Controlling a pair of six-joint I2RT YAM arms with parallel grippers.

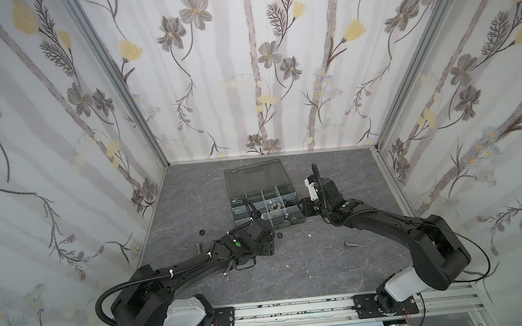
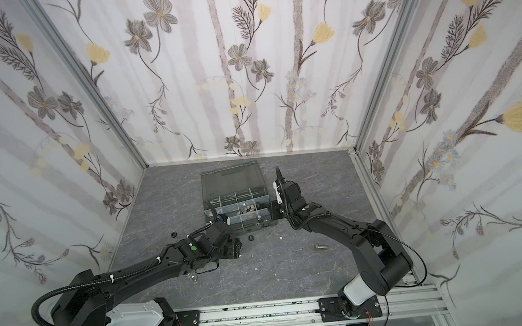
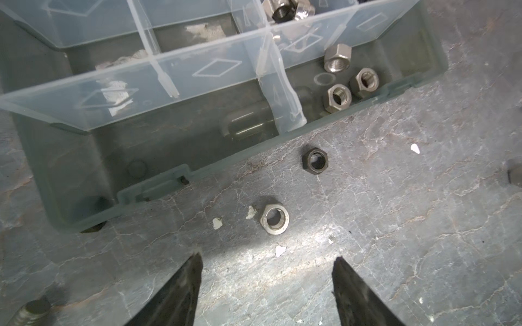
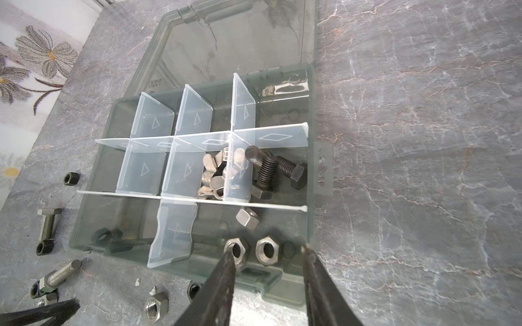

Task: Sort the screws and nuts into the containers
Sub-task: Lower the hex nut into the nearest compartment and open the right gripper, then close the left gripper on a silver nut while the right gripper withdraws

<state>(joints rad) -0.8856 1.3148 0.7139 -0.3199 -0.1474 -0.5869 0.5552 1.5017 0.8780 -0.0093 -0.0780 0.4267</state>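
The left gripper (image 3: 268, 261) hung low over the table (image 3: 395, 225). Its two jaws were apart and nothing was between them. Just past its tips a loose silver nut (image 3: 274, 220) lay flat on the table. A bit farther on lay a black nut (image 3: 315, 162), close to the near wall of the box (image 3: 84, 183) but not touching it.

The right gripper (image 4: 267, 252) was over the near right cell (image 4: 282, 225) of the box. Its jaws were apart too — it held nothing. Three silver nuts (image 4: 248, 218) lay on the floor of that cell, two of them right under the tips. One row farther back, in the right cell, some black screws (image 4: 268, 169) lay in a heap. Next to them on the left, behind a clear divider (image 4: 240, 175), was a small pile of silver wing nuts (image 4: 223, 172). The smoky lid (image 4: 240, 42) lay open on the far side of the box.

More parts were out on the table. A silver screw (image 4: 49, 223) lay to the left of the box with a dark nut (image 4: 45, 248) at its tip, and one more dark nut (image 4: 72, 178) lay a little farther back. Another silver screw (image 1: 350, 244) lay alone on the near right — well apart from the box.
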